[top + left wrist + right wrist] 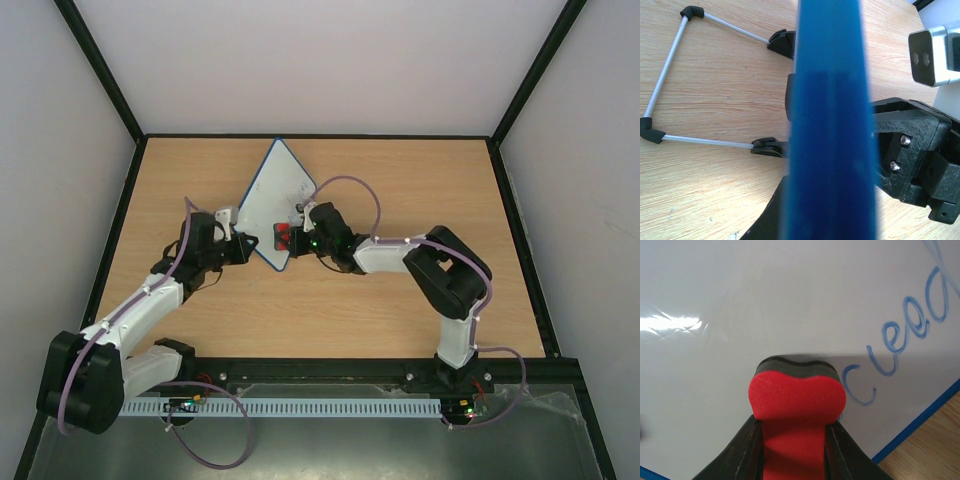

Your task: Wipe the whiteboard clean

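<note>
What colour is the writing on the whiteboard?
The writing is blue, clearest in the right wrist view.

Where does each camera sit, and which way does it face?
Top: above, behind the arms, looking down on the table; both arms show.
Left wrist: on its arm, faces the whiteboard rim, edge-on, clamped in the left gripper.
Right wrist: on its arm, faces the board's written face; the right gripper holds the red eraser.
Shared: all see the whiteboard.

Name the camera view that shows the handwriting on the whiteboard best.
Right wrist: the blue handwriting fills the frame's right side, close and sharp, beside the red eraser. Top external shows the whiteboard too small to read. Left wrist shows only its blue rim, edge-on.
</note>
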`<state>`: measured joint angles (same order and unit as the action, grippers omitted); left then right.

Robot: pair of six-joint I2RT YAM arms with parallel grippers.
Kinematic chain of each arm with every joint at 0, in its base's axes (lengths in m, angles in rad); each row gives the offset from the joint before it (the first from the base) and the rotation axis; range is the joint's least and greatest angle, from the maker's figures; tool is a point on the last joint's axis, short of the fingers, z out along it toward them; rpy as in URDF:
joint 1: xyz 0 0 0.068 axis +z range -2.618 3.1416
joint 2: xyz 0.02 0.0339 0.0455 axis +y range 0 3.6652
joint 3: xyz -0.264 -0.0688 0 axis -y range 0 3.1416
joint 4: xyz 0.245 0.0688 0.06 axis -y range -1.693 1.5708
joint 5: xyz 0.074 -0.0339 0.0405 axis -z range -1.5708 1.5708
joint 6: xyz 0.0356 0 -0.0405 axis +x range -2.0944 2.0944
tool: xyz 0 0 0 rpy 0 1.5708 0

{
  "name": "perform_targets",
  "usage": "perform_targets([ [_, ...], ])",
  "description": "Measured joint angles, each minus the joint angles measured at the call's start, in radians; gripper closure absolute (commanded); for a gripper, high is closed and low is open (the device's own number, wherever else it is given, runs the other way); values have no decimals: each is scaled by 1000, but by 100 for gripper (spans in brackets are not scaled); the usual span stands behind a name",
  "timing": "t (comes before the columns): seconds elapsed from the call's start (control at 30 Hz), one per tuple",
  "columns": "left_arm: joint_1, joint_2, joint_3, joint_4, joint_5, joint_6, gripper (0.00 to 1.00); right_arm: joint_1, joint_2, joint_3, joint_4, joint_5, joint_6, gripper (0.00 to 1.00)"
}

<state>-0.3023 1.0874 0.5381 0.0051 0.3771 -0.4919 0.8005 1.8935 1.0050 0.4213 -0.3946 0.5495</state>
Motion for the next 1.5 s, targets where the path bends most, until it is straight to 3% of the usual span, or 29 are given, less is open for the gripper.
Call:
perform_targets([
  [0.23,6,3,0,9,-29,-9,98,-13,46,37,5,-24,124,98],
  [0.53,6,5,0,19,-34,-24,97,-127,145,110,-90,-82,193,98],
  [0.93,6,5,2,13,-30,-24,98,-43,60,127,-201,-22,169,98],
  [1.17,6,10,2,19,-29,-35,98,23,4,145,-202,-144,192,98],
  [1.5,7,19,2,30,-34,-43,97,-119,133,205,-174,-238,191,98],
])
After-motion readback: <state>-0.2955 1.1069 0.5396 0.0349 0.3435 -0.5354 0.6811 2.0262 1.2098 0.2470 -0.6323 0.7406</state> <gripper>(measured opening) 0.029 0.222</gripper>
